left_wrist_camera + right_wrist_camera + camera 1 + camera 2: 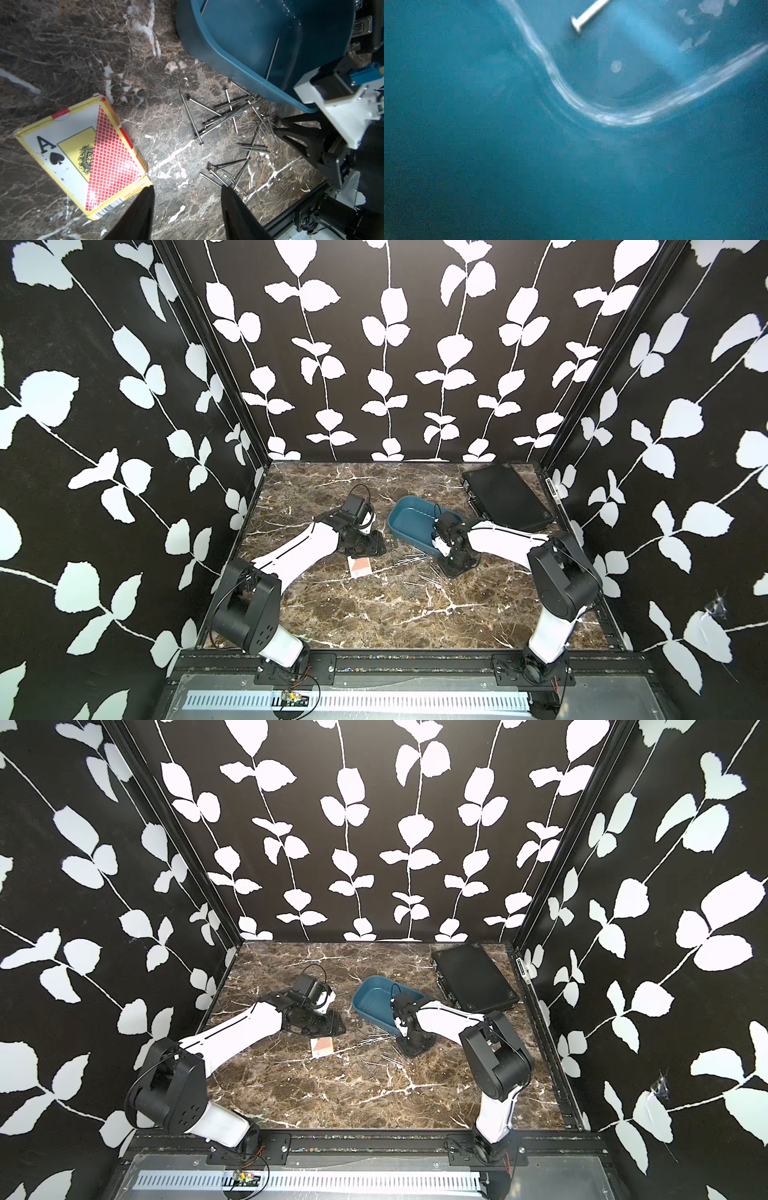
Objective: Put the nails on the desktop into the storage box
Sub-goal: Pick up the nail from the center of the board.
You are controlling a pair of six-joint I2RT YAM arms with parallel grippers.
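Nails (pixel 228 118) lie scattered just ahead of the left tool (pixel 188 187).

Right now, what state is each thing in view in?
Teal-blue plastic tub: upright, a few nails inside.
Silvery metal nails: mostly scattered on brown marble desktop.
Yellow playing-card box: lying flat.
Flat black case: closed.
Left gripper: open, empty.
Right gripper: low beside nails, grip unclear.

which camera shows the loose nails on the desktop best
The left wrist view: the nails lie close up beside the storage box, each shaft and head distinct. In both top views they are only faint streaks on the desktop. The right wrist view shows none of these, just one blurred nail inside the box.
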